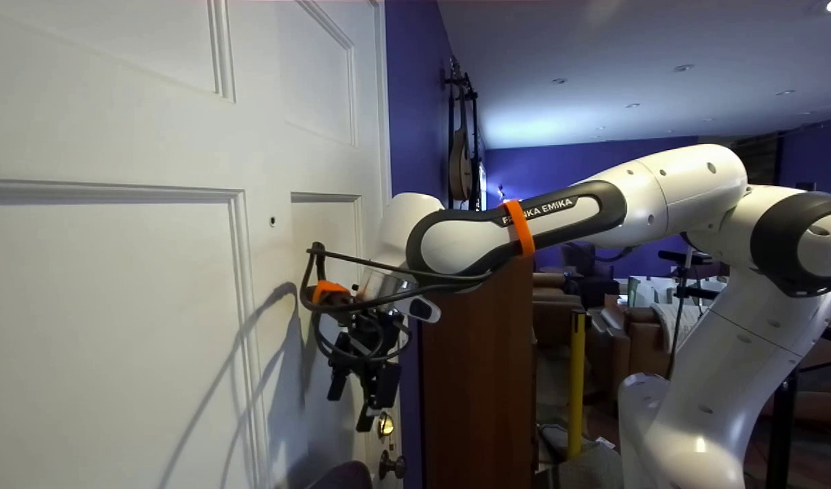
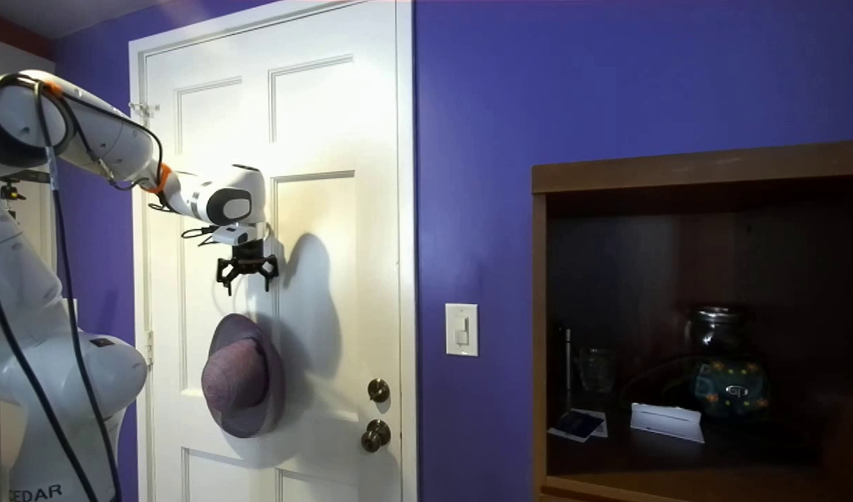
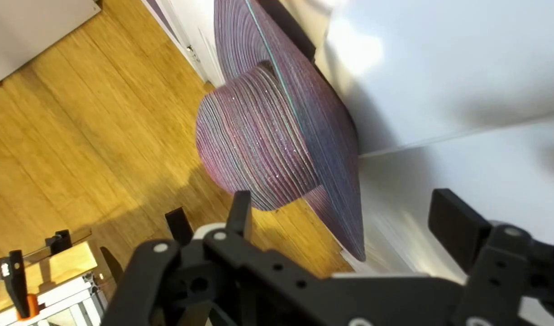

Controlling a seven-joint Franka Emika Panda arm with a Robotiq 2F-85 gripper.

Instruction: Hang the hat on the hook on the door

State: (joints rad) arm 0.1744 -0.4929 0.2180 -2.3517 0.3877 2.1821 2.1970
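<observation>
Hat (image 2: 240,380): in an exterior view, upright against the white door (image 2: 315,125), crown facing outward; by the look of it hung, so the step in hand should be leaving it safely.
Hand (image 2: 248,287): just above the hat in the same view, spread wide, holding nothing, apart from the brim. Best drawn up and outward first, with no turn until the hat is well below.
Cable (image 1: 304,288): in an exterior view, looped toward the door; whether it touches cannot be told. Back off gently so the loop neither rubs nor catches.
Dot (image 1: 273,221): on the door, higher than the hand; too small to say whether peg or peephole.
Fingers (image 3: 240,210): in the wrist view, one overlaps the crown's edge, the other the door. Do not bring them together here; a tip could flick the brim.
Hook: not plainly visible; a dark patch (image 3: 297,29) behind the brim may be it or mere shade, so check for slip before calling it done.
Bench (image 3: 73,260): its corner is well apart from the hat, floor (image 3: 91,136) between them, a clamp (image 3: 16,280) at its edge. That way looks the roomier exit.
</observation>
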